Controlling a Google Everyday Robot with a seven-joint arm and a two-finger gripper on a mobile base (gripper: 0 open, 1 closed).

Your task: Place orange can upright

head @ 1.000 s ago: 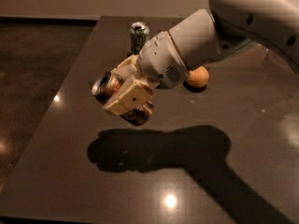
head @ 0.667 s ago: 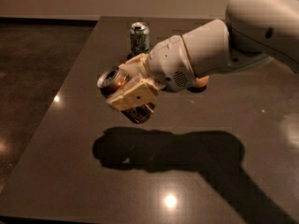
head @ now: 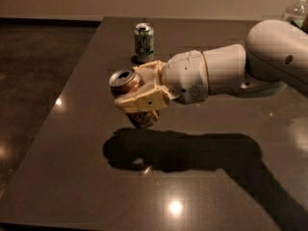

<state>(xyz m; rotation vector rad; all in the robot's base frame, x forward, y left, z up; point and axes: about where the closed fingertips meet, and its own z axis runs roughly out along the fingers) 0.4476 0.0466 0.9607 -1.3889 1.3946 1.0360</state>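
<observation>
The gripper hangs in the air over the middle of the dark table, carried on a white arm that reaches in from the right edge of the view. Its cream-coloured fingers are clamped on the orange can, one finger across the near side of the body and the other behind it. The can is clear of the tabletop and tilted: its silver top, with the pull tab showing, faces up and to the left, while its lower end slants down to the right beneath the near finger. That lower end shows a copper body with a pale patch and dark marks, but no word on it can be read. Directly below, the shadow of arm and can lies wide on the table. At the far side of the table, beyond the gripper and apart from it, a green-and-white can stands upright; its label carries green lettering that is too soft to make out. In the top right corner the upper part of a clear plastic bottle shows behind the arm.
</observation>
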